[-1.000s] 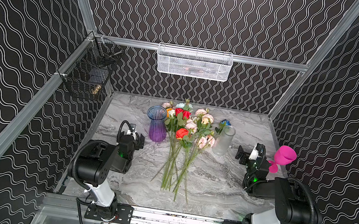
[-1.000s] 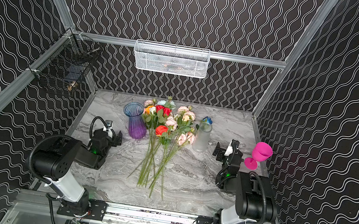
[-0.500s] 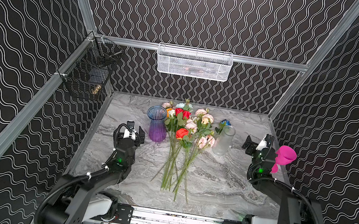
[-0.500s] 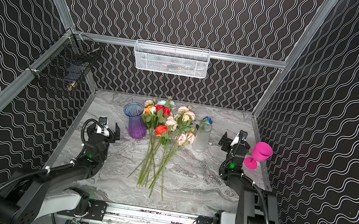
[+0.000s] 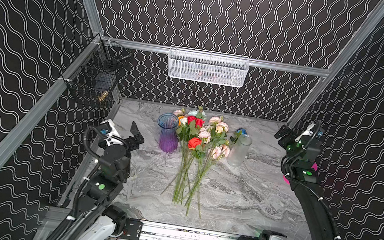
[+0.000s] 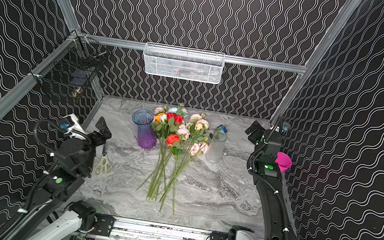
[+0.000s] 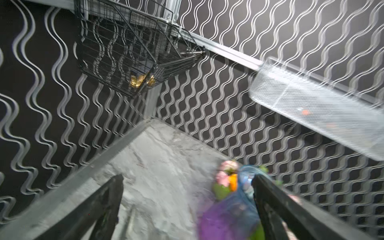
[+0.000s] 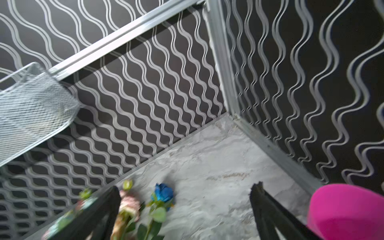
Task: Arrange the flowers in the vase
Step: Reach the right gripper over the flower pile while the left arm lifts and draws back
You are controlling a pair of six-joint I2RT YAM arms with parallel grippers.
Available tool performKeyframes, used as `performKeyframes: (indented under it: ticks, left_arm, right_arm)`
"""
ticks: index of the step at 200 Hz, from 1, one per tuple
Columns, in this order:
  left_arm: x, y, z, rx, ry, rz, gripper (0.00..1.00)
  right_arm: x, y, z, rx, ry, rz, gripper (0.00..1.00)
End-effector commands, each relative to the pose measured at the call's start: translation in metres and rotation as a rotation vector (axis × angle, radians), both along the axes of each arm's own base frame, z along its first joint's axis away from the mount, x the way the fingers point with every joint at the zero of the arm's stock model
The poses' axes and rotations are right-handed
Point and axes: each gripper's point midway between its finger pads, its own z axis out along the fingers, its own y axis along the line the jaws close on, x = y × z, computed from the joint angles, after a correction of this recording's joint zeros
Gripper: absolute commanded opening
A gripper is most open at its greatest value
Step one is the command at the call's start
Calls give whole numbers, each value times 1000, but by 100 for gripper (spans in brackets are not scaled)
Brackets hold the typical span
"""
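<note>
Across the middle of the grey marbled worktop (image 5: pixel 238 199) the flowers (image 5: pixel 194 146) lie in one loose bundle, with the blooms toward the back wall and the green stems fanning toward the front rail. Red, orange, pink, white and pale-blue heads crowd the far end, and a blue bloom (image 8: pixel 164 193) lies at its right side.

Just beside the blooms on the left, the vase (image 5: pixel 168 132) stands upright, blue at the rim and purple at the base. A frosted glass vessel (image 5: pixel 239 151) stands just beside them on the right.

The left claw (image 5: pixel 136 134) hangs above the worktop's left side, near the vase. Its jaws are spread wide with nothing between them. In the left wrist view the vase (image 7: pixel 232 207) and a few blurred blooms show by one finger (image 7: pixel 270 197), so the bundle lies past the vase from this claw.

The right claw (image 5: pixel 283 137) is raised by the back right corner, well apart from the flowers. In the right wrist view its jaws also stand apart and hold nothing. A bright pink cup (image 6: pixel 282 161) shows against that arm.

A pair of scissors (image 6: pixel 104 164) lies near the left arm.
</note>
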Motion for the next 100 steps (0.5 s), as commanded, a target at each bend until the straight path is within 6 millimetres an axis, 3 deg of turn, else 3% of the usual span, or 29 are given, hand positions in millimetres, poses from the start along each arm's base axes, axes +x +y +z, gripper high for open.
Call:
performKeyframes:
  ticks: [1,10,16,23,46,61,80,100]
  left_arm:
    - [-24,0,-29,-240,135,-18,99]
    - [-30,-5,-20,-238,117,-70,99]
    - [-33,-11,-11,-208,96,-130,99]
    - [-40,-16,-3,-195,78,-178,99]
    - [-61,-22,8,-164,85,-269,99]
    - [-71,-28,4,-133,128,-324,99]
    - [-74,-43,-12,-135,177,-410,99]
    - [-73,-71,-38,-187,230,-550,99]
  right_arm:
    - [-13,36,-10,149,72,174,66]
    - [-18,44,-13,179,109,204,38]
    - [-23,46,-3,196,116,192,19]
    - [-28,56,-1,189,114,221,11]
    - [-47,104,9,69,135,326,10]
    - [-60,142,12,44,160,431,16]
    - [-81,203,14,30,170,625,38]
    - [-96,251,12,6,179,748,42]
